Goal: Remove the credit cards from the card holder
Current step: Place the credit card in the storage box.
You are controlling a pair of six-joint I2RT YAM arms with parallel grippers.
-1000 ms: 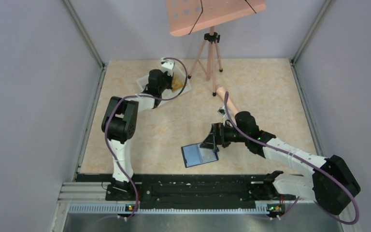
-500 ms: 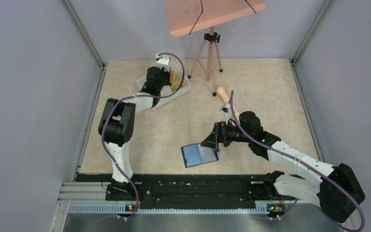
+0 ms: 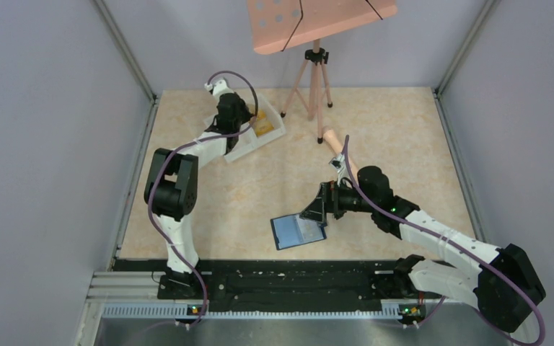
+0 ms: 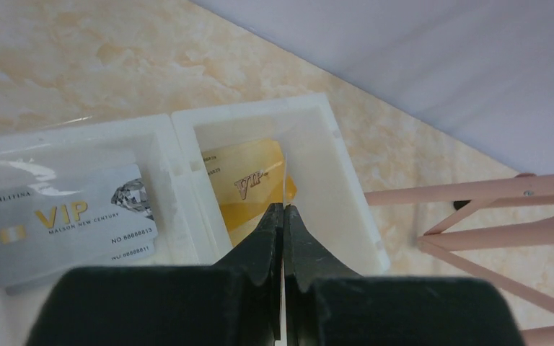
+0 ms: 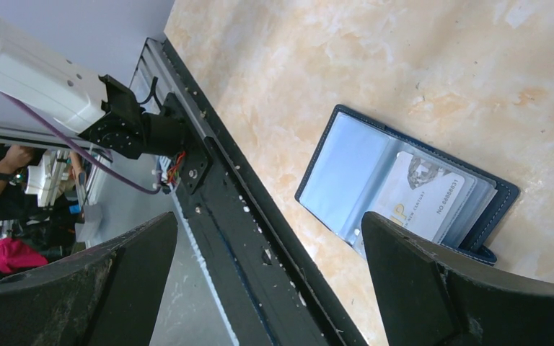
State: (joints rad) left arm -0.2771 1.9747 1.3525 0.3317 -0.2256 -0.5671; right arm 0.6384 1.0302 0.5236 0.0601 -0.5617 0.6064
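My left tool [image 4: 283, 209] was clamped shut, and its fingers [image 4: 260, 249] pinched a thin card [image 4: 286, 180] that I saw only edge-on, a pale sliver sticking out past the tips. Its colour I could not tell. The tool hung over a white two-compartment tray [image 4: 260, 108] on the surface [image 4: 79, 58].

Right beyond the tips, in the tray's right-hand compartment, a yellow card [image 4: 249, 180] marked VIP lay tilted against the wall. To the tool's left, in the other compartment, a grey card [image 4: 65, 223] lay flat, face up. Off to the tool's right, outside the tray, the pink legs of a tripod [image 4: 476, 191] crossed the view.

My right tool [image 5: 267, 238] stood wide open with nothing between its fingers [image 5: 433, 281]. The card holder [image 5: 346, 169] lay beyond that gap, spread open on the surface and apart from both fingers. The overhead camera showed the tool just beside the holder's far right corner, well apart from the tray.

One silver-grey card [image 5: 422, 202] sat in the holder's page nearer the right finger, part of its face showing out of the pale sleeve. The other page showed only clear blue sleeve.
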